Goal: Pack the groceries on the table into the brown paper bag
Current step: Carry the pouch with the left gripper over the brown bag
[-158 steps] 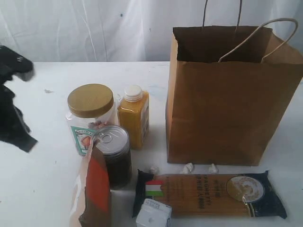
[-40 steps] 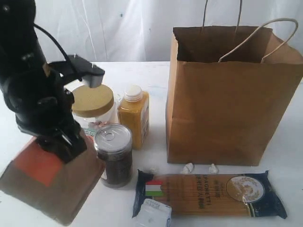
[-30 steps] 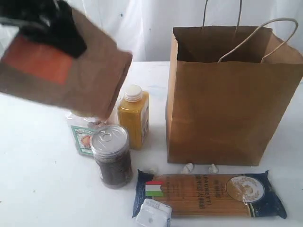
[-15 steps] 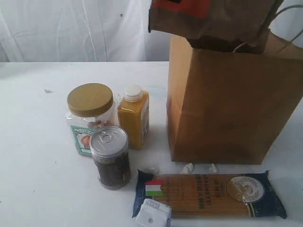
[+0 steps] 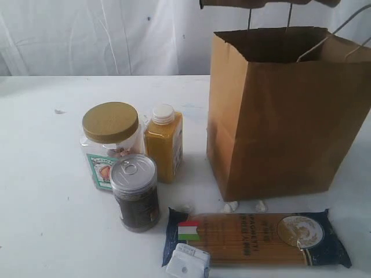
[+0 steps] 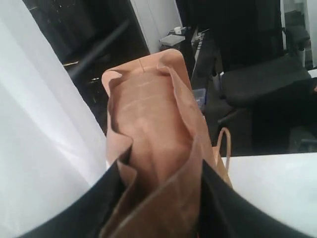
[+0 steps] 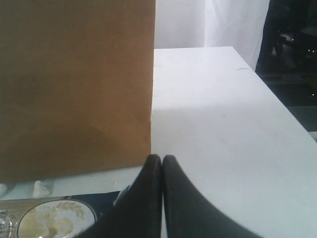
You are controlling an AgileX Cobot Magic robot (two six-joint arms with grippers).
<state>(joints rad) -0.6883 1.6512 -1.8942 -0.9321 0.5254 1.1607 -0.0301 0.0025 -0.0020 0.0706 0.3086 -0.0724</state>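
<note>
Left gripper (image 6: 159, 201): closed on the orange-brown pouch (image 6: 151, 124), which is pinched between two black fingers (image 6: 94, 213)
Orange-brown pouch: held in the air above the open top of the brown paper bag (image 5: 284, 116)
Right gripper (image 7: 161, 166): jaws pressed together, nothing held, kept low over the table (image 7: 223, 124)
Brown paper bag: stood upright just beside the right gripper
Long spaghetti packet (image 5: 255, 237): laid flat near the right gripper's tips
Clear jar (image 5: 110, 139), yellow bottle (image 5: 164, 142), dark can (image 5: 136, 191), small white box (image 5: 188, 263): left on the table, well apart from both grippers
</note>
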